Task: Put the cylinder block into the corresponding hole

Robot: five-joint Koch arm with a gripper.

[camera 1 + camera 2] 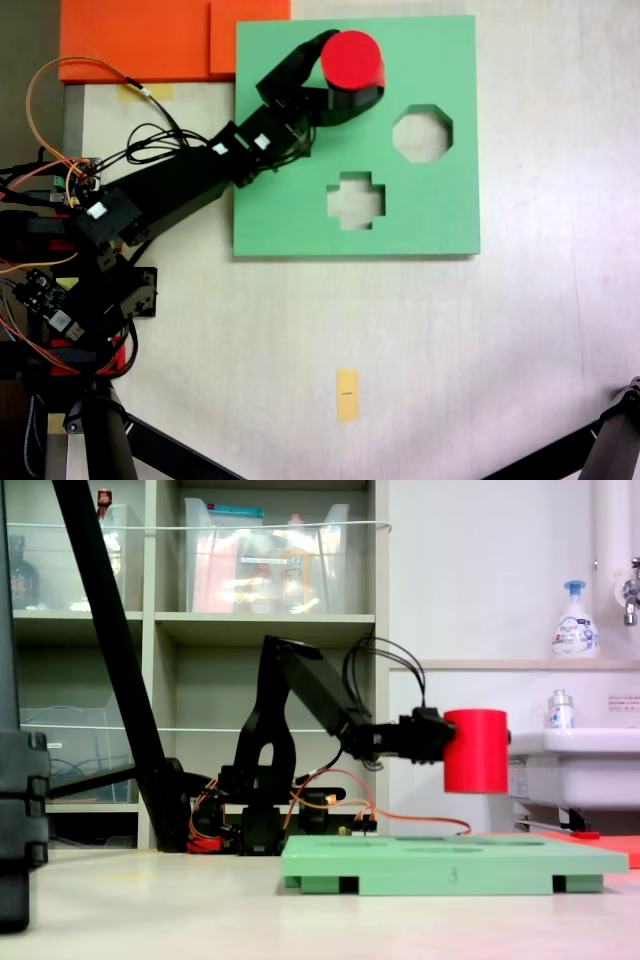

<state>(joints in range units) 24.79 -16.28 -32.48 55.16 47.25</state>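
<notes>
Fingers (352, 92) held the red cylinder (352, 60) upright, clear above the green board (440, 215), likely for lowering into its round hole.

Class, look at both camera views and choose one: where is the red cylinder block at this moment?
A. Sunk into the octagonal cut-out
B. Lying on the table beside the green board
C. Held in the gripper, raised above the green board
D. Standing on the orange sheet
C: in a fixed view the cylinder block hangs clear above the green board, clamped by the gripper.
</notes>
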